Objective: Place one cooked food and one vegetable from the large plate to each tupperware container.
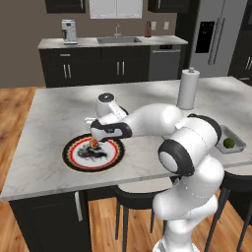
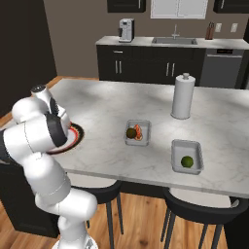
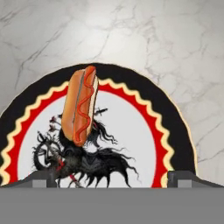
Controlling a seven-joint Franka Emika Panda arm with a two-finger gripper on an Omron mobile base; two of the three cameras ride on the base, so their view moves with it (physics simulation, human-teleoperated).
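- Over the large plate (image 1: pixel 78 160) hangs the gripper (image 1: pixel 93 139), fingers wide apart, empty; 1 hot dog (image 3: pixel 79 106) lies there.
- Beyond stand a paper-towel roll (image 2: pixel 183 96) and 2 tupperware containers (image 2: pixel 137 133) (image 2: pixel 186 156) (each holding food).
- Marble counter (image 2: pixel 107 104), dark cabinets (image 1: pixel 93 66).

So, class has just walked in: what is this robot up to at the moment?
The robot's gripper hangs over the large plate, jaws spread wide, above a hot dog lying there. On the same counter, one tupperware container already holds a green item and an orange piece, while the other holds only a green one. The hot dog looks like the next pick.
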